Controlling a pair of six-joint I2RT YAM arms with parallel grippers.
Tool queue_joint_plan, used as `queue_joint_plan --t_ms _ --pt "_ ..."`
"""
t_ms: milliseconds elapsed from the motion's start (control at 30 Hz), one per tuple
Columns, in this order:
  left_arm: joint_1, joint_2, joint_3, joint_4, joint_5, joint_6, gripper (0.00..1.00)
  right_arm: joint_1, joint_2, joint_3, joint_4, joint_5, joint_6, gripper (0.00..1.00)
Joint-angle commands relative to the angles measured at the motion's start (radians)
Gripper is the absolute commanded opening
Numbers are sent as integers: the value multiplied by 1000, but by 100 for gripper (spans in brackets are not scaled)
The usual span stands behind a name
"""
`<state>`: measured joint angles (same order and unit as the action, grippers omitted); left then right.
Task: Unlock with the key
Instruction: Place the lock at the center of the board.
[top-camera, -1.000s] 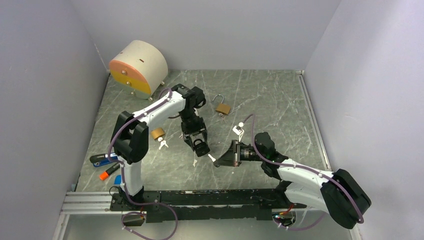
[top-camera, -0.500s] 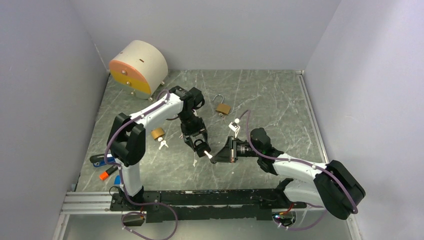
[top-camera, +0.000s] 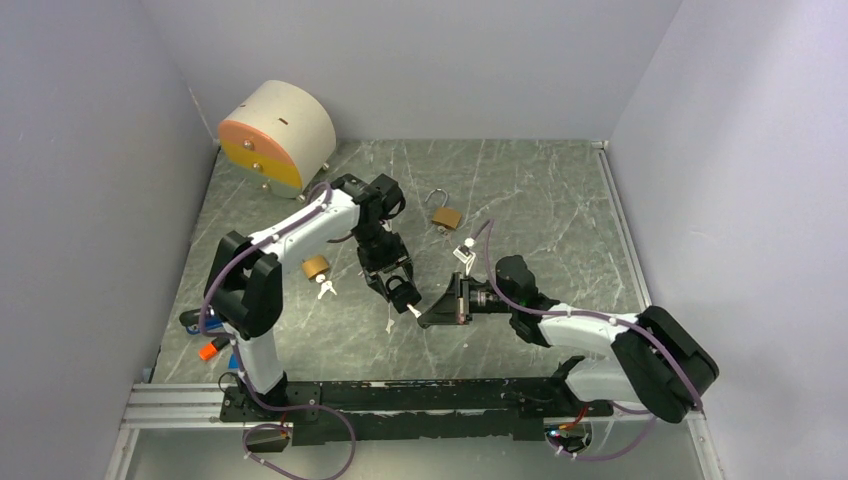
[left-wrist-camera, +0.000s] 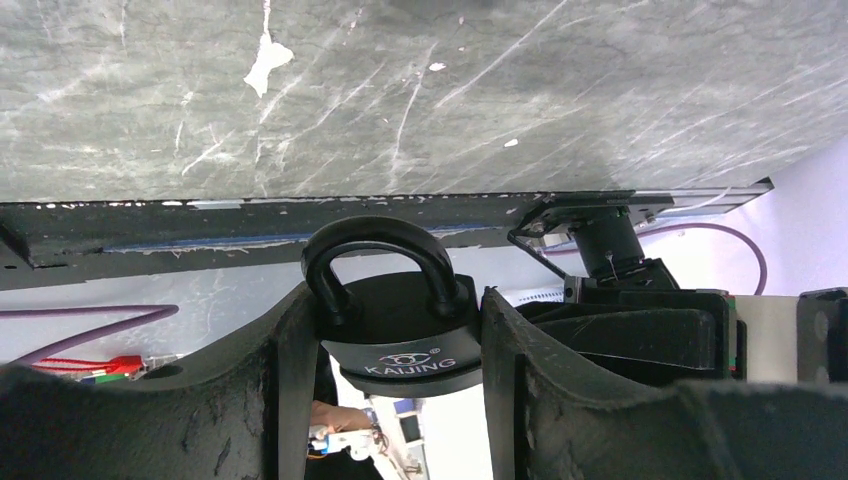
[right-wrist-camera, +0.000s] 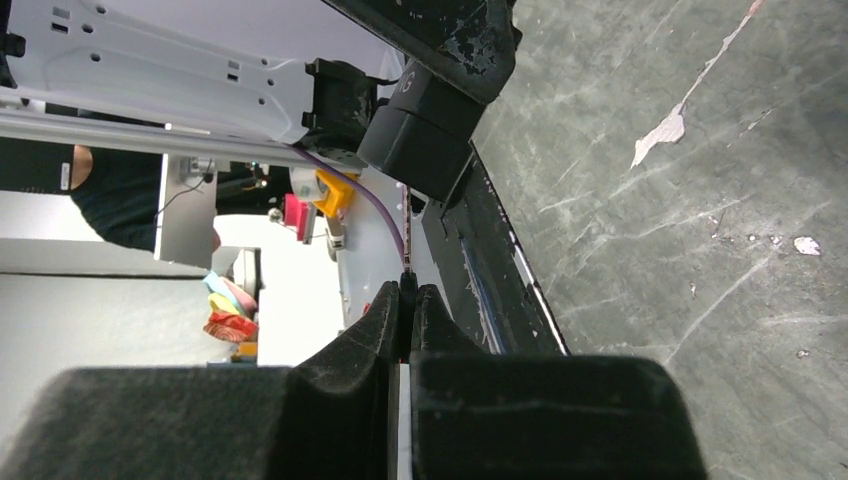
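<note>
My left gripper (top-camera: 394, 287) is shut on a black padlock (top-camera: 399, 292) and holds it above the table near the middle. In the left wrist view the padlock (left-wrist-camera: 400, 325) sits between the fingers with its closed shackle toward the table. My right gripper (top-camera: 425, 318) is shut on a key (top-camera: 413, 311) with a black head. In the right wrist view the thin key blade (right-wrist-camera: 405, 228) runs from the shut fingertips up to the underside of the padlock body (right-wrist-camera: 418, 140). Whether the tip is inside the keyhole cannot be told.
A brass padlock (top-camera: 445, 215) with open shackle lies behind the grippers. Another brass padlock (top-camera: 316, 267) and loose keys (top-camera: 325, 289) lie left of the left gripper. A round cream and orange box (top-camera: 276, 136) stands at the back left. Markers (top-camera: 212, 335) lie at the front left edge.
My right gripper has moved left with the key, from clear of the padlock up to its underside. My left gripper with the padlock has stayed in place.
</note>
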<state>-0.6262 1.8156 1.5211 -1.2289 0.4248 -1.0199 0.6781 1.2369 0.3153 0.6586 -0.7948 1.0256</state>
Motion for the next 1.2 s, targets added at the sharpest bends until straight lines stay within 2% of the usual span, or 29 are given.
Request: queue_joint_plan --t_ms 0,167,400,600,700,1033,1167 --pt "1 -75 -14 16 49 -43 3 3 44 26 111 -7 41 0" --pt "1 -95 -39 49 53 -56 2 3 76 49 128 0 98 0" --pt "1 -125 -72 105 30 -90 2 0 150 67 191 -10 309 0" --pt "1 -134 -87 133 22 -147 3 0 172 120 101 17 391 0" --pt "1 -137 -104 154 41 -166 2 1 148 148 28 57 370 0" --pt "1 -138 -91 108 39 -214 3 -1 81 244 -344 263 157 0" --pt "1 -148 -112 137 51 -255 3 4 73 279 -425 319 98 0"
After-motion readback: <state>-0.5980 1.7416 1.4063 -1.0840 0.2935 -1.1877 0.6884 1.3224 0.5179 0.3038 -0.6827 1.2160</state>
